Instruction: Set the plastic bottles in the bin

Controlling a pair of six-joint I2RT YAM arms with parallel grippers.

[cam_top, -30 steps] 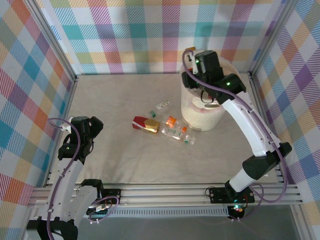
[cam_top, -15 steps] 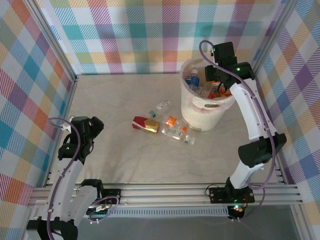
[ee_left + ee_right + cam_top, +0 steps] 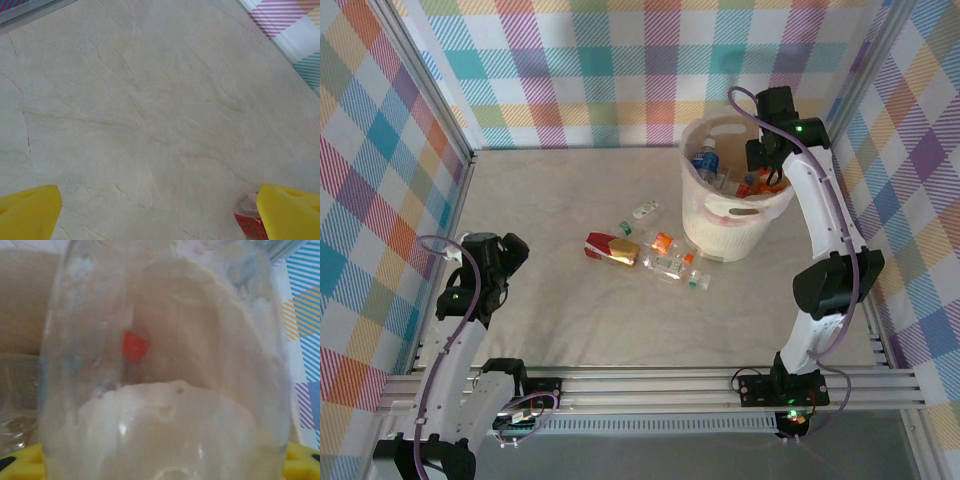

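Right gripper (image 3: 766, 160) hangs over the far right rim of the bin (image 3: 715, 228). In the wrist view its yellow fingers (image 3: 20, 462) sit either side of a clear bottle (image 3: 160, 365) and appear to pinch it. A red blob shows through the plastic; can't tell what it is.

Left gripper (image 3: 160, 215) is spread wide and empty, well above the table (image 3: 150, 100) at near left.

Bin holds several bottles (image 3: 708, 160). Five more lie on the table just left of and near the bin's base:
- red-labelled bottle (image 3: 612, 249)
- orange-labelled one (image 3: 663, 241)
- clear one (image 3: 675, 266)
- green-capped one (image 3: 626, 229)
- small pale one (image 3: 645, 211)

Risks, as I judge them:
- The held bottle sits near the rim, not over the middle. Let go here, it could clip the edge and fall outside on the far right, hard against the wall.
- Crushed clear plastic is slick and springy, so it could squirt out of the grip.
- The arm could brush the rim, shift the light bin or drag its liner.
- The table bottles are bunched close. Reaching for one may knock its neighbours rolling.

Labels: colours only, red, orange and green. Print too small to read, so no brand can be made out.
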